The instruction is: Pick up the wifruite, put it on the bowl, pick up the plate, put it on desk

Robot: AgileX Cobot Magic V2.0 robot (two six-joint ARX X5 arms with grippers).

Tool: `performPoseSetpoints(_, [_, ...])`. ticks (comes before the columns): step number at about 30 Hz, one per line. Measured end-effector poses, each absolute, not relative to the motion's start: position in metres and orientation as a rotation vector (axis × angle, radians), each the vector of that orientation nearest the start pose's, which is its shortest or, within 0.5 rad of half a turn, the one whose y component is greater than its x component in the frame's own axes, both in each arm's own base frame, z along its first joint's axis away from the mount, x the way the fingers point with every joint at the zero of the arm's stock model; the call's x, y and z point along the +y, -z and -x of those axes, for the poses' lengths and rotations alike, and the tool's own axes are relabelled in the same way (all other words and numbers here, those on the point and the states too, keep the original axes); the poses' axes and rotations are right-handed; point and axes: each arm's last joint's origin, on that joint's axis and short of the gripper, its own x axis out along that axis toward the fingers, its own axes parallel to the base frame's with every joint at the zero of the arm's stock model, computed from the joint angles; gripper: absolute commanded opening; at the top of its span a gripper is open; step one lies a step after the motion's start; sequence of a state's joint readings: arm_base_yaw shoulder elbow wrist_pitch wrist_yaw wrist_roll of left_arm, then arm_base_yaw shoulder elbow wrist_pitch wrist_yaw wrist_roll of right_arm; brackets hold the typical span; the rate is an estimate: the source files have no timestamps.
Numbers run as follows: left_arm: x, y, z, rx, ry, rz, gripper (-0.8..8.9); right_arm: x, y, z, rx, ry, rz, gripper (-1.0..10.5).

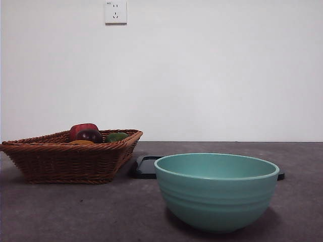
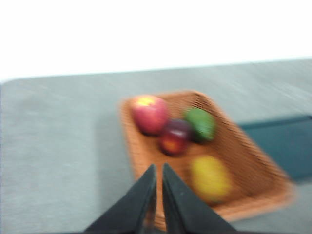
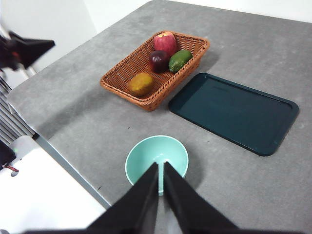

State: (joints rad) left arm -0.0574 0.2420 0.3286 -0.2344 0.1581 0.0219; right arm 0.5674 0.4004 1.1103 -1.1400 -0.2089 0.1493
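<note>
brown woven wicker basket (image 1: 70, 159): rough | mint-green ridged bowl (image 1: 217, 194): smooth, satin | dark grey-brown desk (image 1: 101, 212): matt, mottled

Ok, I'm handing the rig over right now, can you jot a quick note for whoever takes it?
Left gripper: jaws shut, empty, off to the left of the wicker basket.
Right gripper: jaws shut, empty, high over the bowl.
Wifruite lies in the basket beside a red apple, a dark fruit and a green fruit.
Bowl is empty, on the desk. Dark tray lies flat beside the basket.
Done: nothing yet. Left: wifruite into the bowl, then the plate step.
</note>
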Motion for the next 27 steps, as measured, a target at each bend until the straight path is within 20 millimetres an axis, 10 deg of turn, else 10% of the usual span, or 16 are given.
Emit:
performPoseSetpoints(6, [-0.002,-0.178,-0.096,0.173,-0.005,0.048,0.19,0.011,-0.372,-0.006,0.49,-0.729,-0.061,0.1])
performPoseSetpoints(27, [0.001,-0.158,-0.092,0.193,-0.055,0.083,0.19,0.011,-0.372,-0.006,0.489,-0.73,-0.061,0.1])
